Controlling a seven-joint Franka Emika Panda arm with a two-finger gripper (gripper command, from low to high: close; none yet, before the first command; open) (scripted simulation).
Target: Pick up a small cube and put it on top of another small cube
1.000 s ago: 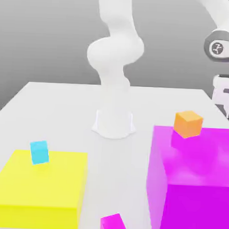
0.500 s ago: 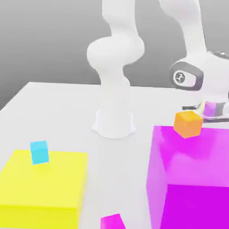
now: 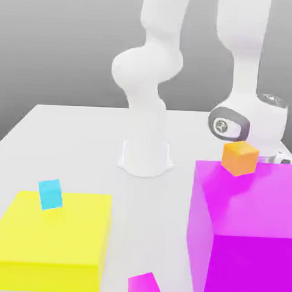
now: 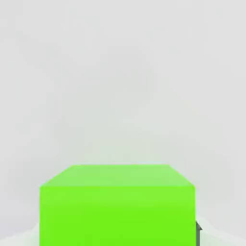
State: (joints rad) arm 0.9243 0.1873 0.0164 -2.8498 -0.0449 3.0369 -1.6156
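Landmark: a big magenta block [image 3: 246,236] is sitting on the white counter [image 3: 71,133], at the exterior view's right.
Arm: the white arm [image 3: 245,51] is reaching down from above, with its rounded wrist [image 3: 248,122] hanging just behind the magenta block's far edge.
End effector: the end effector [image 3: 281,158] is dipping behind the magenta block's far top edge, so most of it is hiding from the exterior view. Whether it is open or closed, and whether it is holding anything, cannot be told.
Green cube: a small green cube [image 4: 117,204] is sitting very close in front of the hand camera, resting on a pale surface. Where it is lying relative to the magenta block cannot be told.
Orange cube: a small orange cube [image 3: 240,158] is resting on top of the magenta block, near its far edge, just in front of the wrist.
Yellow block: a low yellow block [image 3: 48,243] is lying well apart from the magenta block, across the counter at the exterior view's left.
Blue cube: a small blue cube [image 3: 50,194] is sitting on the yellow block's far edge.
Small magenta cube: a small magenta cube [image 3: 144,286] is lying on the counter near the magenta block's front lower corner, between it and the yellow block.
Arm base: the arm's base [image 3: 146,155] is standing on the counter behind the magenta block, toward the exterior view's left.
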